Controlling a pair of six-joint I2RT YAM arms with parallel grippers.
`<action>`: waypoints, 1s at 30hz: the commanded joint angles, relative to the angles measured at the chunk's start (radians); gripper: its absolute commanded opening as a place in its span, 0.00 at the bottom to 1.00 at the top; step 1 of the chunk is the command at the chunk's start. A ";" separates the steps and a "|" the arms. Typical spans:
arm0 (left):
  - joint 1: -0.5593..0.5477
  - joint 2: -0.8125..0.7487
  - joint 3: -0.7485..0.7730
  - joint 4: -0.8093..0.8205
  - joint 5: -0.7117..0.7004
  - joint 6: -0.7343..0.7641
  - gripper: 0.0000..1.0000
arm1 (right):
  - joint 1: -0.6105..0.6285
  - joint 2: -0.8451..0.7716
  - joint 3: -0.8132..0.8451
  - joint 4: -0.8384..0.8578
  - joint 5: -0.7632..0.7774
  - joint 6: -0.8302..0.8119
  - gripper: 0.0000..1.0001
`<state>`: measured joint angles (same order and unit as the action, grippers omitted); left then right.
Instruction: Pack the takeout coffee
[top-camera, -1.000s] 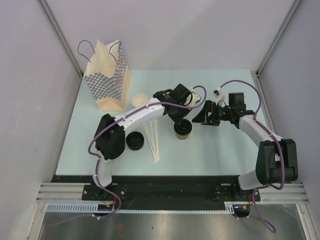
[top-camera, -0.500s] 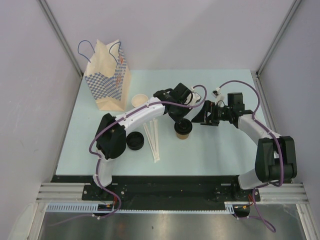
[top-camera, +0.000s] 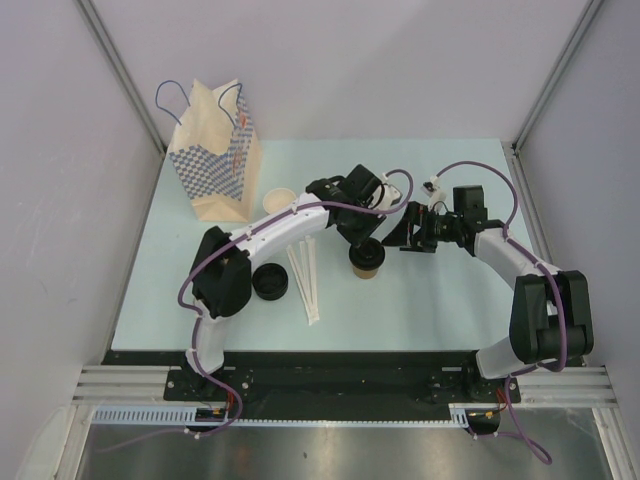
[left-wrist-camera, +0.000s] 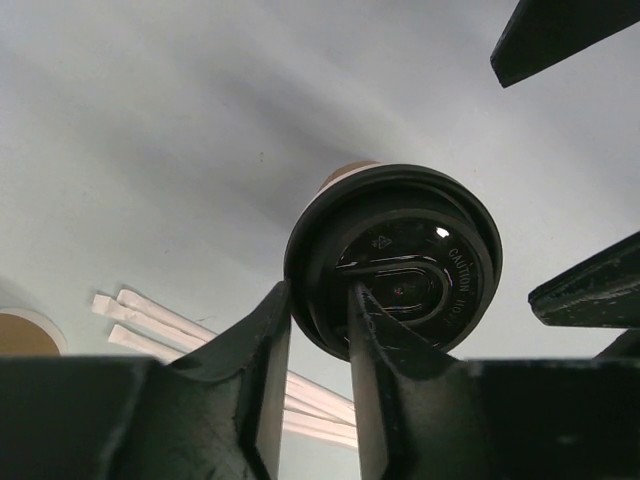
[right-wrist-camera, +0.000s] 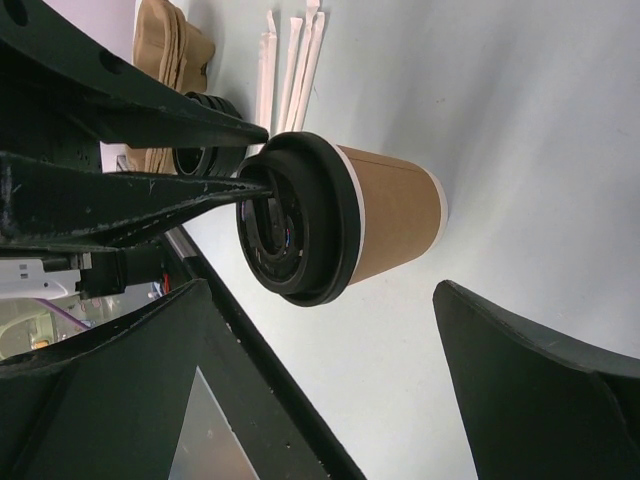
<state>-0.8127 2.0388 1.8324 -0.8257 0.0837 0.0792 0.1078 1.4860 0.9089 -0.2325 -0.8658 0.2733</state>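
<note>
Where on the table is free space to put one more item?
Free: near strip between the takeout coffee and the right arm; far edge right of the paper bag. Crowded: the middle, around black lids and wrapped stirrers.

My left arm (top-camera: 275, 232) and right arm (top-camera: 505, 255) wear white shells between black joint housings. A purple cable (top-camera: 470, 165) loops along each. My left gripper (top-camera: 361, 241) and right gripper (top-camera: 403, 232) are matte black, with flat, tapering fingers (left-wrist-camera: 260, 380). A black base plate (top-camera: 330, 385) carries both.
</note>
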 joint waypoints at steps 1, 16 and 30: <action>0.007 -0.060 0.051 0.005 0.028 0.011 0.41 | 0.009 -0.001 0.001 0.038 -0.016 -0.002 1.00; 0.144 -0.258 -0.022 0.080 0.202 -0.053 0.62 | -0.028 -0.113 0.033 0.036 -0.084 0.019 1.00; 0.227 -0.318 -0.470 0.623 0.881 -0.542 0.10 | 0.076 -0.003 0.027 0.220 -0.190 0.343 0.32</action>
<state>-0.5835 1.6775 1.3861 -0.3599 0.8139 -0.3012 0.1867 1.4345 0.9115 -0.1001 -1.0073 0.5243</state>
